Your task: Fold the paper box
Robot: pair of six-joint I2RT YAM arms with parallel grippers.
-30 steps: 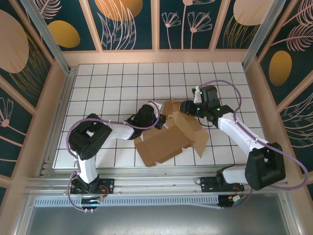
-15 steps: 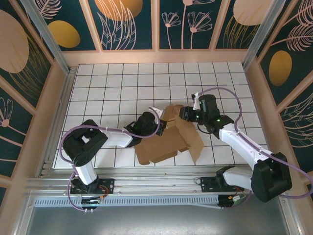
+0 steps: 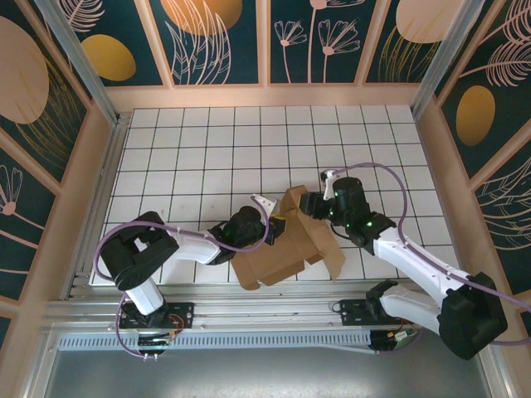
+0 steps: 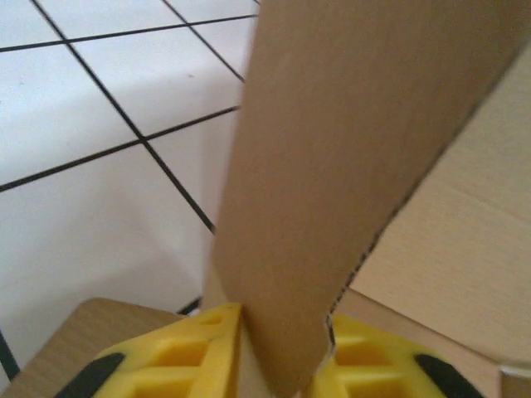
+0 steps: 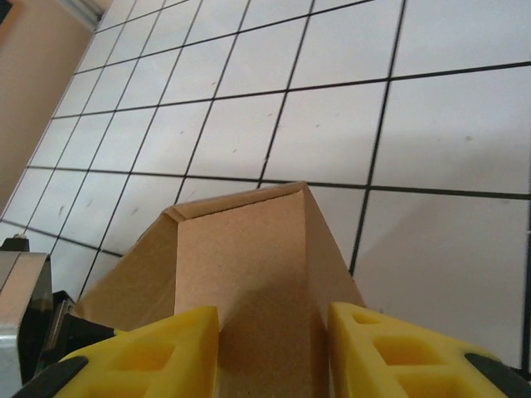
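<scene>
The paper box (image 3: 282, 249) sits on the white gridded desk (image 3: 191, 149), towards its near edge and roughly midway between the two arms. It is plain brown cardboard, half formed. A broad panel lies skewed to the grid lines, a loose flap (image 3: 333, 259) hangs out to the right, and the far end is raised into folded walls.

The left tool (image 3: 274, 225) reaches in low from the left and meets the box at its left side. In the left wrist view a tall cardboard strip (image 4: 332, 166) stands upright between the yellow fingers (image 4: 191, 348), which sit close on either side of it. From here I cannot tell whether they are pressing it or merely flanking it.

The right tool (image 3: 314, 205) comes in from the right and is on the raised far corner of the box. Seen from its own wrist, a creased piece of cardboard (image 5: 249, 265) with a folded ridge on top fills the space between its yellow fingers (image 5: 158, 348). Both fingers lie tight against the sides of that piece, so this tool is clamped on the box. Past that piece the desk's black grid lines run off, and part of the left arm's dark hardware shows at the lower left.
</scene>
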